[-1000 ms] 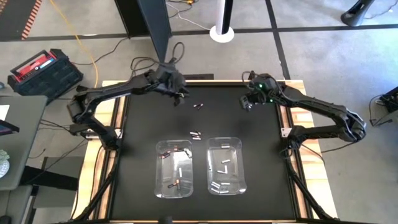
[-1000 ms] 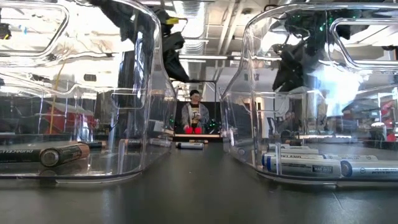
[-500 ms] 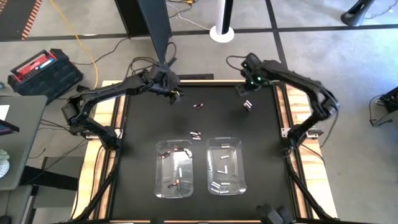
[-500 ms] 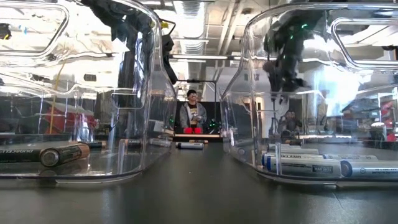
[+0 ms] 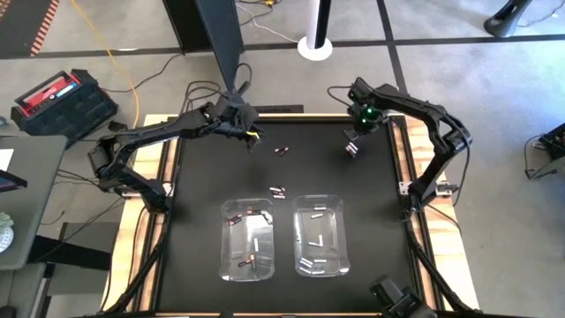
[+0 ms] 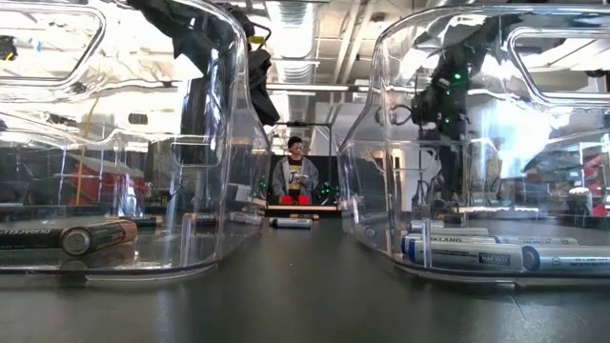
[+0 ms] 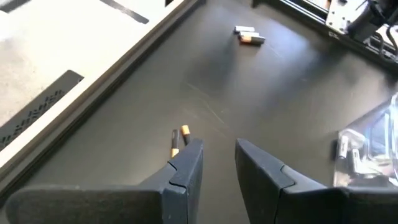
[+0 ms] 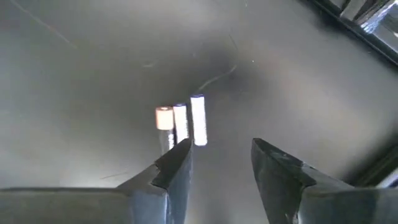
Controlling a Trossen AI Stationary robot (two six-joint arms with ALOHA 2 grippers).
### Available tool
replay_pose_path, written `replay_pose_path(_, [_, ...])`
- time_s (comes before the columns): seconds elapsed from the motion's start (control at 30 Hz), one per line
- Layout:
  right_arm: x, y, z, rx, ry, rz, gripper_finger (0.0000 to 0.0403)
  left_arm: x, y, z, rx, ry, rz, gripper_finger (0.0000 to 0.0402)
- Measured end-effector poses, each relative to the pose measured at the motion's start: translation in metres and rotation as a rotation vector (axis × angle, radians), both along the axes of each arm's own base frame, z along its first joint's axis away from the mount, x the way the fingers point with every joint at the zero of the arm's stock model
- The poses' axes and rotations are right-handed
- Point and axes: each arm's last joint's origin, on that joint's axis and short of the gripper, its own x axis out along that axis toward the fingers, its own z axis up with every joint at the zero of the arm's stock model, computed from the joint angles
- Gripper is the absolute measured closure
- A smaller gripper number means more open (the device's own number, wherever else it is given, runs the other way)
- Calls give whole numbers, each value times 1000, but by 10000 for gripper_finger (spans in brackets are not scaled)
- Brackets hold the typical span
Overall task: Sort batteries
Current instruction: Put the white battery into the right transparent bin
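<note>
Two clear bins stand near the table's near edge: the left bin (image 5: pixel 247 240) holds dark copper-ended batteries (image 6: pixel 76 236), the right bin (image 5: pixel 320 235) white ones (image 6: pixel 477 253). Loose batteries lie on the black mat: a pair (image 5: pixel 282 152) at mid-far, three just beyond the bins, and three cells (image 8: pixel 180 121) at far right (image 5: pixel 351 148). My left gripper (image 5: pixel 252 137) (image 7: pixel 217 162) is open, above the mat, with two copper-ended cells (image 7: pixel 178 140) beside one finger. My right gripper (image 5: pixel 355 132) (image 8: pixel 221 162) is open, above the three cells.
The mat has a raised wooden border (image 5: pixel 159 168) on its sides. A battery (image 6: pixel 291 223) lies on the mat between the bins in the low view. A person (image 6: pixel 298 176) sits beyond the far edge. Bare mat lies between the two grippers and on both sides of the bins.
My right gripper has drawn back toward the table's far edge and risen, its arm folding up from the right side; the three pale cells it stood over now show bare on the mat. My left gripper has shifted only slightly near the far-left batteries.
</note>
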Motion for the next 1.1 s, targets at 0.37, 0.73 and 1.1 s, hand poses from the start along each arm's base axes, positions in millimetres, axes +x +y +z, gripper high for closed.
replay_pose_path(0.37, [-3,6,-27,-12,-5,31,230,2,-2,0,-5,-4,43,310])
replay_pose_path(0.73, [8,9,-31,-71,-34,108,230,4,-1,4,18,-43,43,310])
replay_pose_path(1.1, [10,5,-51,-10,10,120,230,8,-7,4,34,-48,-66,310])
